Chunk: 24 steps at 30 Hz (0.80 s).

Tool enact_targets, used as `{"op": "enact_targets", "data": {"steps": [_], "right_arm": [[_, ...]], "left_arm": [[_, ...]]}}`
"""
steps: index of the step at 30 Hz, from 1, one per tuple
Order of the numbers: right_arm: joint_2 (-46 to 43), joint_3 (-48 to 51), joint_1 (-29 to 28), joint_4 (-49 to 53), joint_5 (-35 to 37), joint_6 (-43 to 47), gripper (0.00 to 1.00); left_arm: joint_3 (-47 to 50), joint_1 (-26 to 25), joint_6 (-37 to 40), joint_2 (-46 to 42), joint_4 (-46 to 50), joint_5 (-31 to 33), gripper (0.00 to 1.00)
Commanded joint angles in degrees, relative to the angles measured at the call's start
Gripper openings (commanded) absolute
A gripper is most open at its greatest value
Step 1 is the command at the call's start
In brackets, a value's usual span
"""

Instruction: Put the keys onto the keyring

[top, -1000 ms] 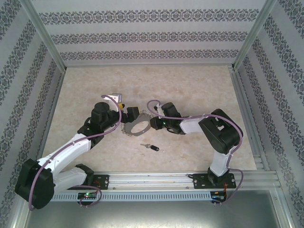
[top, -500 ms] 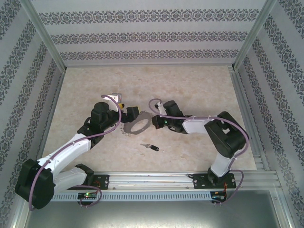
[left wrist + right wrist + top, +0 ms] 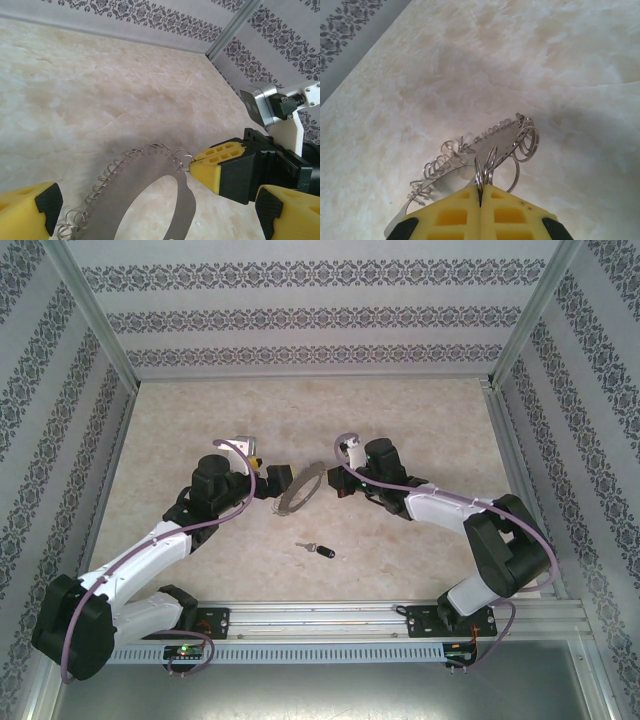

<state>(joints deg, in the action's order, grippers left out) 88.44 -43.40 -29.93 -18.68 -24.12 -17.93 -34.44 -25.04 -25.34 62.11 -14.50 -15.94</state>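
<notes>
Between the two arms, mid-table, the keyring (image 3: pixel 140 180) hangs tilted and partly off the table (image 3: pixel 400 420). The right tool (image 3: pixel 480 197) is pinched fully together on one or two small wire loops at the rim, not on the flat band. The left tool (image 3: pixel 268 478) stands wide, one finger on each side of the hoop; we cannot tell whether it touches.

The key (image 3: pixel 316 548) lies flat on the table nearer the bases, well apart from the ring.

Risks, as we judge them:
- The loops are thin and free to pivot, so the hoop may swing or slide out of the pinch.
- If the left tool closes on loose loops, the ring could twist.
- The tool tips sit close together, so they could collide.
- The key is tiny and lies flat, so a pick may miss.
</notes>
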Motion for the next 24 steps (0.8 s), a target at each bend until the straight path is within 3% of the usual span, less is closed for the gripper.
{"op": "enact_targets", "data": {"steps": [1,8,13,24], "right_arm": [[-3.6,0.7,1.1,-4.0,-4.5,1.4,0.00],[-9.2,-0.4,1.8,-4.7,-9.4,1.3,0.00],[-11.8,-1.7,1.8,-4.1,-12.7,0.8,0.00],[-14.4,-3.1,2.0,-3.1,-16.7,0.3,0.00]], "left_arm": [[-2.6,1.3,2.3,0.0,-0.1,-2.5,1.00],[-6.0,3.3,3.0,2.7,-0.8,-13.9,0.96],[-9.6,3.4,3.3,6.3,-2.2,-23.8,0.82],[-12.1,3.4,-0.1,11.4,-8.6,-33.8,0.47]]}}
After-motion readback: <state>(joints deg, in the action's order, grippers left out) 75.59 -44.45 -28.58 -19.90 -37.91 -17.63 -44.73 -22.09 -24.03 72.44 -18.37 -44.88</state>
